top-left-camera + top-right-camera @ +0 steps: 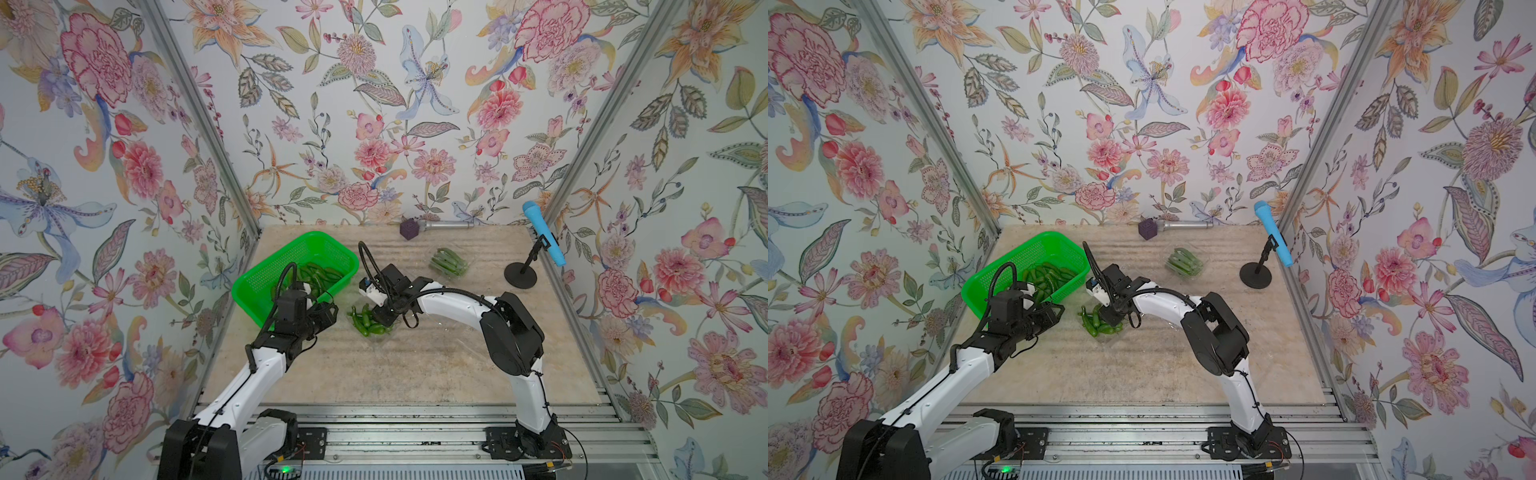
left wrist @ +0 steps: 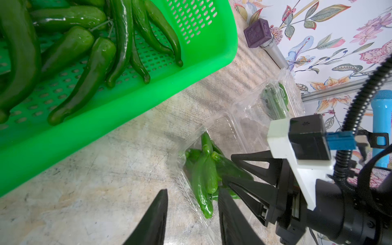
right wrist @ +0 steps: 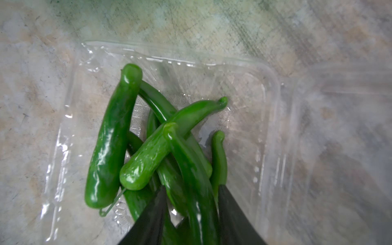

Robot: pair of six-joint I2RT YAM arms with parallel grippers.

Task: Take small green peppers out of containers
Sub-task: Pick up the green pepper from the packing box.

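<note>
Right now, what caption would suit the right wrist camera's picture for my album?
Right gripper straddles one small green pepper in a pile inside an open clear clamshell container.

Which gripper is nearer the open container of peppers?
Right. The right gripper is inside the open container among the peppers; the left gripper hovers at its edge, toward the green basket.

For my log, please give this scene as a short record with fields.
Right hand: around a pepper in open box; grip unclear
Left hand: open, empty, near that box
Basket: holds peppers
Far box: peppers inside
</note>
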